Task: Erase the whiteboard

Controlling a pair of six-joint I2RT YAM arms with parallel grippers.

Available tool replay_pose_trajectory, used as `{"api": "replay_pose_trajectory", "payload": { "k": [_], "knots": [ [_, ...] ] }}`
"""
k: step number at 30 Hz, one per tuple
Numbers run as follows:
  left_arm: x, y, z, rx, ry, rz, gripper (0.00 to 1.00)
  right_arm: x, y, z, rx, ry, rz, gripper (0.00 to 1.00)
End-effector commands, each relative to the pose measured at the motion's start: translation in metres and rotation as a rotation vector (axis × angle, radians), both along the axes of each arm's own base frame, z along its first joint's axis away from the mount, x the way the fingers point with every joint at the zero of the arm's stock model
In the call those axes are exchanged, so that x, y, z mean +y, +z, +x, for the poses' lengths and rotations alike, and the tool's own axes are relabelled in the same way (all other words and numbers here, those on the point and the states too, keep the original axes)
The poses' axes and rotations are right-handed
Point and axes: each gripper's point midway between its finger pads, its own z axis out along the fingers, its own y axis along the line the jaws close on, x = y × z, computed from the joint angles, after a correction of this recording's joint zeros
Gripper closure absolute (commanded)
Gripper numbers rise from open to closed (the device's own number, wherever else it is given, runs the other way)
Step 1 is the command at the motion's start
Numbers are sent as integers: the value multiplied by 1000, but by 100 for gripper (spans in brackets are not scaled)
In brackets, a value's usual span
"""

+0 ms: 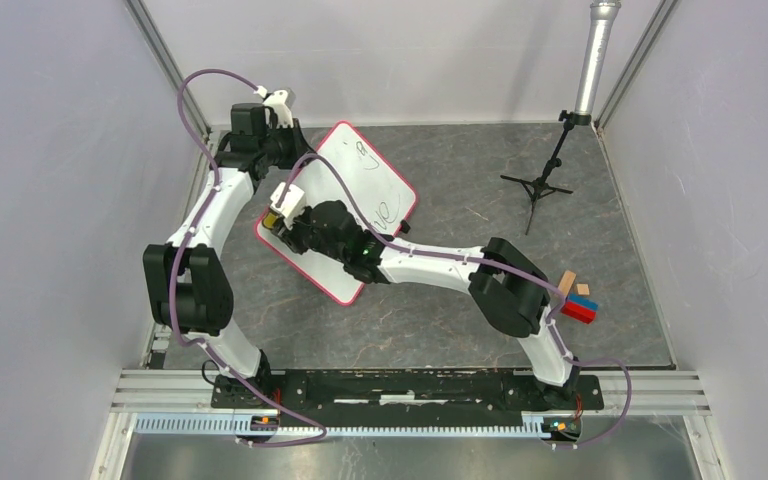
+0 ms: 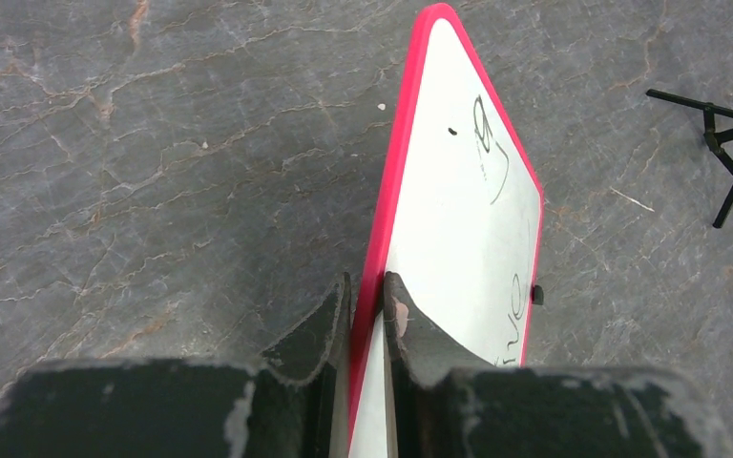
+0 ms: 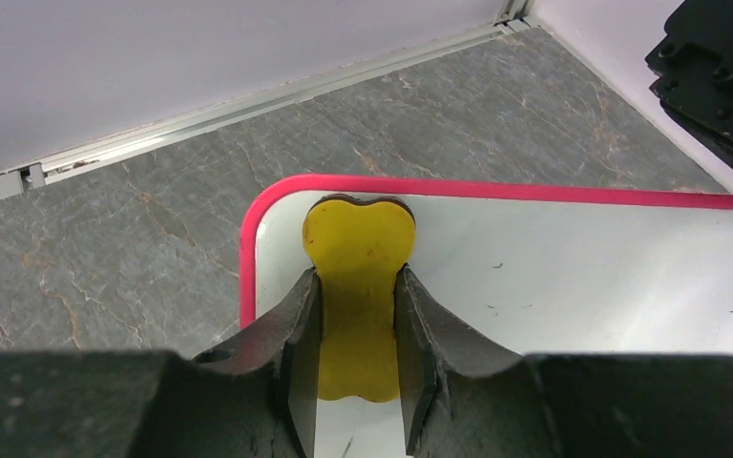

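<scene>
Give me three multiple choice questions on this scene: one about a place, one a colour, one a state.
1. Where on the whiteboard is the yellow eraser? A the middle B a rounded corner C hanging off the edge
2. The whiteboard's rim is: A blue B green C red
3. The left gripper is: A wide open B shut on the whiteboard's rim C out of view
Answers: B, the right wrist view shows it just inside the corner; C, the rim shows red; B, its fingers pinch the rim.
</scene>
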Motion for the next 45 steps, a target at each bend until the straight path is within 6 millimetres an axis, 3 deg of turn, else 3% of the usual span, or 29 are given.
{"api": "replay_pose_trajectory", "payload": {
  "k": [1, 6, 10, 14, 17, 18, 22, 25, 27, 30, 38, 45],
  "knots": [
    [-14, -2, -8, 59, -16, -39, 98, -13, -6, 34, 47, -146, 5, 69],
    [-15, -2, -8, 60, -18, -42, 98, -40, -20, 62, 124, -230, 8, 69],
    [-15, -2, -8, 62, -20, -43, 98, -65, -32, 72, 147, -270, -10, 69],
    [-16, -1, -8, 63, -24, -45, 98, -88, -53, 70, 169, -292, -43, 69],
    [-16, -1, -8, 69, -22, -46, 95, -87, -56, 62, 172, -255, -64, 69],
    [-16, 0, -9, 70, -23, -48, 90, -84, -54, 59, 171, -236, -58, 69],
    [-16, 3, -10, 78, -14, -59, 54, -80, -41, 52, 166, -209, -34, 69],
    [-9, 5, -12, 89, 20, -39, 42, -82, -27, 49, 151, -201, -9, 69],
    [-2, 9, -17, 101, 48, -28, 23, -85, -22, 49, 140, -203, -1, 69],
    [8, 6, -29, 127, 103, -10, 17, -86, -23, 49, 137, -199, 0, 69],
    [25, -6, -73, 197, 121, -128, 20, -79, -20, 42, 146, -143, 30, 69],
    [31, -25, -85, 216, 125, -75, 54, -71, -18, 34, 139, -110, 35, 69]
  ]
}}
